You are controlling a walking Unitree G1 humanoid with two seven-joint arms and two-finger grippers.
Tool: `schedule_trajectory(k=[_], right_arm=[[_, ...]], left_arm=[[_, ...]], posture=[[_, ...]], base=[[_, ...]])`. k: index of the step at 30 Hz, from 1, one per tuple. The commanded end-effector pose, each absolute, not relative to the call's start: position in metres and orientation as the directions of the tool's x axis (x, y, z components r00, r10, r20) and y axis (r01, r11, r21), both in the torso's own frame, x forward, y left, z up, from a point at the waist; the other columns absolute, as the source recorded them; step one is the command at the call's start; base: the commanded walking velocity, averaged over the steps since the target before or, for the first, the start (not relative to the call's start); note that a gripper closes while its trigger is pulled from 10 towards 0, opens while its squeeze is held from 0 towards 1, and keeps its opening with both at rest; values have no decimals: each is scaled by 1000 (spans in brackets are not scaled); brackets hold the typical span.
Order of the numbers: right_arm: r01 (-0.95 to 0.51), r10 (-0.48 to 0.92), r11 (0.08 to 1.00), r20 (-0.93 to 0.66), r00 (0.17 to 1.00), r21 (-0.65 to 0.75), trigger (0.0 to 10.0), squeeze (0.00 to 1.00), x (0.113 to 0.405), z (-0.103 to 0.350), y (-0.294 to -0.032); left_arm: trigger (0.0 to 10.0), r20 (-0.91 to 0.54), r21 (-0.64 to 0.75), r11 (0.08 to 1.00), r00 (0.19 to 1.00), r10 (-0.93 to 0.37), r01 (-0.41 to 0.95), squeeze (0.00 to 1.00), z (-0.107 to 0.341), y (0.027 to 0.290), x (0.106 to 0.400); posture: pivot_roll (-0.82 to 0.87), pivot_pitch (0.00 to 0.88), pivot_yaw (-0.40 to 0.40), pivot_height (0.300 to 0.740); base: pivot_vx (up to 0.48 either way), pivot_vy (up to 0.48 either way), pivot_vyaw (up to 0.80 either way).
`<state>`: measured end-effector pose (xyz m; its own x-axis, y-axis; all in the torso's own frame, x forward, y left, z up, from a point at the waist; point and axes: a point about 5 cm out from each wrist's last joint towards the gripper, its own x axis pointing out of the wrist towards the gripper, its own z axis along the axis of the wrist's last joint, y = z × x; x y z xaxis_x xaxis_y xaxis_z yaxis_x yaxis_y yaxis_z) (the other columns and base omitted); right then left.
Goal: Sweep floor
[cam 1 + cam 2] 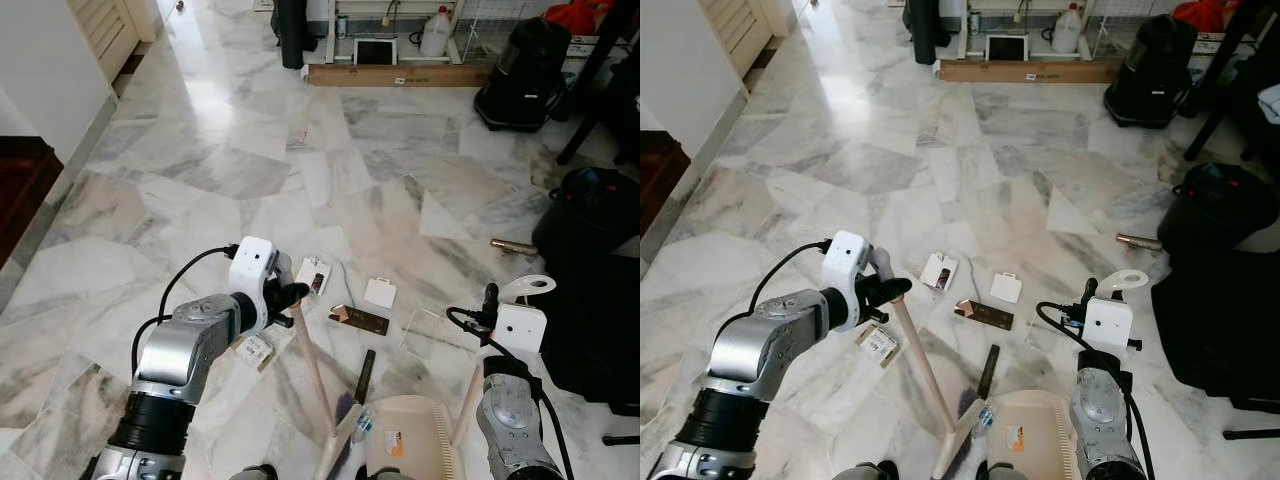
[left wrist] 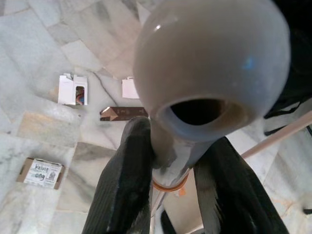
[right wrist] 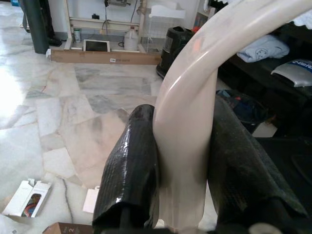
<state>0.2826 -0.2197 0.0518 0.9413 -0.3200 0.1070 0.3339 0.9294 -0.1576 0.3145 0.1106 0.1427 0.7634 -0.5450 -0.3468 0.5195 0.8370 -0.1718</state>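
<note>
Left gripper [image 2: 170, 190] is clamped on the broom handle [image 1: 923, 375], right gripper [image 3: 183, 170] on the dustpan handle [image 3: 187, 122]. Dustpan [image 1: 410, 435] sits near my feet. Barely started, I'd say: brown box [image 1: 358, 320], white cartons [image 1: 313, 275] and card [image 1: 380, 292] all still litter the marble floor [image 1: 250, 170] ahead.

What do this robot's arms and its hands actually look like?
Both arms are silver metal tubes with black ribbed bands. Each wrist carries a white boxy camera block fed by a looping black cable. The left gripper and right gripper each have two long black fingers, slightly textured.
</note>
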Motion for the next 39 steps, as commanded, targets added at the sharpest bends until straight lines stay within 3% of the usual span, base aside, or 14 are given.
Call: schedule_trajectory(k=[1, 12, 19, 25, 30, 35, 39], right_arm=[[335, -328, 932, 77, 942, -140, 10000, 0, 278, 44, -217], [332, -325, 934, 73, 943, -133, 10000, 0, 280, 45, -215], [331, -325, 935, 70, 943, -126, 10000, 0, 281, 45, -214], [334, -328, 934, 69, 942, -124, 10000, 0, 280, 44, -215], [333, -328, 935, 66, 943, -119, 10000, 0, 280, 44, -214], [329, -323, 937, 64, 944, -116, 10000, 0, 281, 43, -213], [330, -325, 937, 62, 944, -117, 10000, 0, 280, 43, -215]], left_arm=[[10000, -311, -267, 804, 742, -594, 532, 0, 146, 101, 314], [10000, -209, -477, 707, 715, -668, 522, 0, 167, 88, 315], [10000, -163, -499, 689, 724, -670, 525, 0, 175, 84, 316], [10000, -5, -430, 776, 858, -514, 462, 0, 204, 104, 330], [10000, 110, -294, 853, 902, -418, 431, 0, 227, 122, 334], [10000, 217, -98, 966, 952, -215, 241, 0, 234, 151, 335], [10000, 132, 87, 957, 949, -288, 278, 0, 215, 148, 332]], posture=[[135, 163, 17, 740], [139, 165, 15, 740], [138, 163, 15, 740], [140, 164, 14, 740], [145, 159, 13, 740], [146, 154, 12, 740], [147, 151, 12, 740]], base=[[0, 0, 0], [0, 0, 0], [0, 0, 0], [0, 0, 0], [0, 0, 0], [0, 0, 0], [0, 0, 0]])
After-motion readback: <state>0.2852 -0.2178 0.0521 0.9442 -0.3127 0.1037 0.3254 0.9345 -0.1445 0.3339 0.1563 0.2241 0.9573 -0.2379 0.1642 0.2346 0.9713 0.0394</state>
